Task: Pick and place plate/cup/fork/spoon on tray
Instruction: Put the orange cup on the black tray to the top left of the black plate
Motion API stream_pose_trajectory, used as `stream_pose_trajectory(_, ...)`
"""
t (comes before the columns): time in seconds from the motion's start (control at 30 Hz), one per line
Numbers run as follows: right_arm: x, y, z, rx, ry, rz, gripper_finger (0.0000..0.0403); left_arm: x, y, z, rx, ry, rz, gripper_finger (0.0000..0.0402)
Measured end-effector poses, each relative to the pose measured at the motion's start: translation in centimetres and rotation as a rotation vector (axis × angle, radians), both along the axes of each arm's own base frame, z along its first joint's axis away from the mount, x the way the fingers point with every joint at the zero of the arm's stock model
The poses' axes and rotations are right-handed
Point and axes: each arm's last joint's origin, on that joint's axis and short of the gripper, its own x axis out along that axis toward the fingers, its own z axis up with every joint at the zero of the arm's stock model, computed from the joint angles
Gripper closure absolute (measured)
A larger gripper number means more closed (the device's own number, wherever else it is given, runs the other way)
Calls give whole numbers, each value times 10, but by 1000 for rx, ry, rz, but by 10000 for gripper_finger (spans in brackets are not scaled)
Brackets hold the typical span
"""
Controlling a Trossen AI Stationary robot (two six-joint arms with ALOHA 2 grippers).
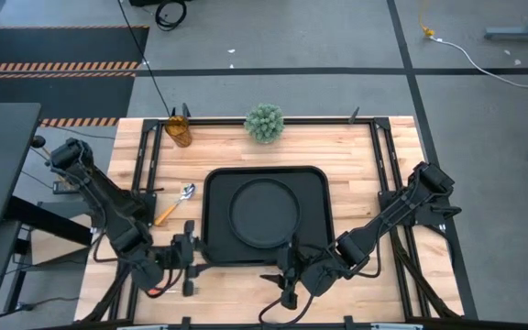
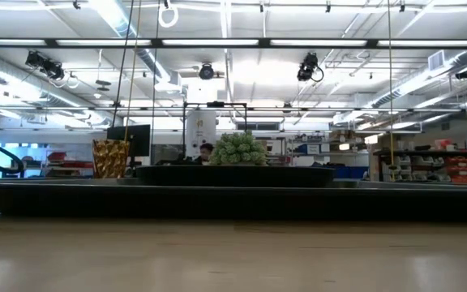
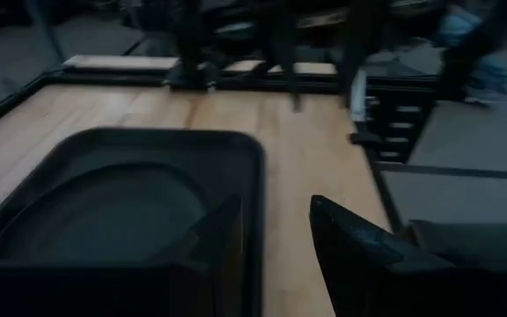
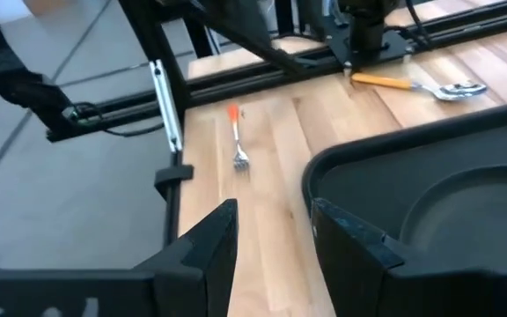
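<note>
The black tray (image 1: 214, 183) lies mid-table with the round black plate (image 1: 264, 211) in it. Far back on the left stands the amber cup (image 1: 179, 131). The spoon (image 1: 177, 203) lies on the wood left of the tray. The fork (image 4: 238, 141) lies on the wood near the table's near-left corner, mostly under my left arm in the high view. My left gripper (image 1: 191, 257) hangs open by the tray's near-left corner. My right gripper (image 1: 287, 275) hangs open just off the tray's near edge. Neither has anything between its fingers.
A green spiky plant (image 1: 264, 122) stands at the far edge behind the tray. Black frame rails (image 1: 145, 165) run along the table's left and right sides. Bare wood shows to the right of the tray (image 1: 356, 183).
</note>
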Motion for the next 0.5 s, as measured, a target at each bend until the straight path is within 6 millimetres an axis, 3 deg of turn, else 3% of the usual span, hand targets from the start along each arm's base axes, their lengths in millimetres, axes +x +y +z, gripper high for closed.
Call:
stream_pose_trajectory(0.27, 7, 3, 13, 84, -131, 22, 249, 6, 18, -10, 57, 68, 130, 260)
stream_pose_trajectory(0.5, 14, -4, 13, 28, -89, 318, 249, -8, 53, -14, 152, 75, 421, 276)
